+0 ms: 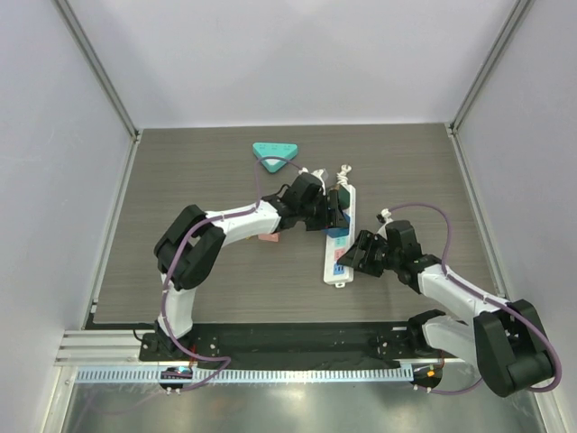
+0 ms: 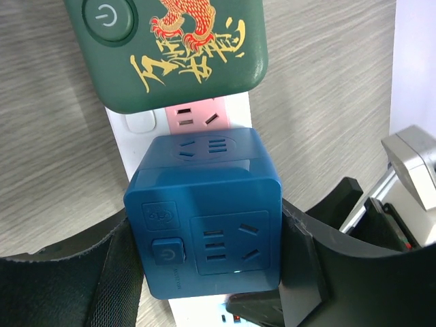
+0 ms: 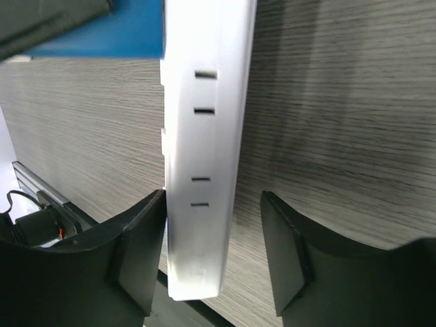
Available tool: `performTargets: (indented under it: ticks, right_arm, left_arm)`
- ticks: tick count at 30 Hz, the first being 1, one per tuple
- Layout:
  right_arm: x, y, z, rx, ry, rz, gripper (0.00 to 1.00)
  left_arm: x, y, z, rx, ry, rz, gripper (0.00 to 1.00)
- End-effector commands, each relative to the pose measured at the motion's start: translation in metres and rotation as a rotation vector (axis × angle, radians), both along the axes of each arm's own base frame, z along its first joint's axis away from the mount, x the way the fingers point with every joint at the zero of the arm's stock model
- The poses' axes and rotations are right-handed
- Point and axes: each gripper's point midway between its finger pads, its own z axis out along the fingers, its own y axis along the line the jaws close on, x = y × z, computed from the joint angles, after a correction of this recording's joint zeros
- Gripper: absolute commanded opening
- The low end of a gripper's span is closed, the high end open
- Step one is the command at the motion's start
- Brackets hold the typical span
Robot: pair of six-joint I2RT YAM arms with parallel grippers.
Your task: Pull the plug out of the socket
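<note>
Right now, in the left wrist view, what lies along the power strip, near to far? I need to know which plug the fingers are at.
First the blue cube plug, flanked by the fingers → pink outlet face of the white power strip → dark green plug with power button and gold lettering.

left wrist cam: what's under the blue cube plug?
The white power strip runs beneath the blue cube plug, with a pink outlet face showing just beyond it. The prongs and the outlet it fills are covered.

White arm links (image 1: 243, 216), black joints (image 1: 189, 248), purple cables (image 1: 424, 209), black left tool (image 2: 204, 272), black right tool (image 3: 212, 255)
</note>
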Motion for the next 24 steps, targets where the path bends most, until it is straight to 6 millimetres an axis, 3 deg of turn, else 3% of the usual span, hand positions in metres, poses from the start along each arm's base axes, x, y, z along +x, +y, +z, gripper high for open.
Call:
performTargets:
  ticks: [1, 9, 11, 12, 13, 18, 22, 23, 24]
  right_arm:
    - [0.024, -0.011, 0.003, -0.060, -0.066, -0.070, 0.59]
    - [0.035, -0.015, -0.004, -0.092, -0.072, -0.095, 0.53]
    - [0.033, -0.017, -0.008, -0.102, -0.061, -0.094, 0.43]
    - [0.029, -0.017, -0.013, -0.107, -0.048, -0.092, 0.39]
    - [0.028, -0.019, -0.016, -0.113, -0.041, -0.101, 0.27]
    - [0.017, -0.030, -0.030, -0.127, -0.006, -0.166, 0.01]
    - [0.014, -0.047, -0.033, -0.156, -0.013, -0.284, 0.01]
    - [0.016, -0.057, -0.034, -0.183, -0.022, -0.335, 0.01]
    - [0.011, -0.063, -0.035, -0.185, -0.011, -0.368, 0.01]
  left_arm:
    - [-0.035, -0.014, 0.027, -0.067, 0.017, -0.119, 0.00]
    - [-0.054, -0.027, 0.039, -0.113, 0.023, -0.162, 0.00]
    - [-0.058, -0.025, 0.039, -0.129, 0.028, -0.160, 0.00]
    - [-0.056, -0.026, 0.051, -0.159, 0.000, -0.161, 0.00]
    - [-0.056, -0.026, 0.052, -0.168, -0.008, -0.163, 0.00]
    - [-0.056, -0.028, 0.074, -0.239, -0.073, -0.181, 0.00]
    - [-0.057, -0.022, 0.083, -0.286, -0.119, -0.153, 0.00]
    - [-0.055, -0.024, 0.100, -0.349, -0.157, -0.140, 0.00]
    - [-0.058, -0.019, 0.096, -0.357, -0.160, -0.128, 0.00]
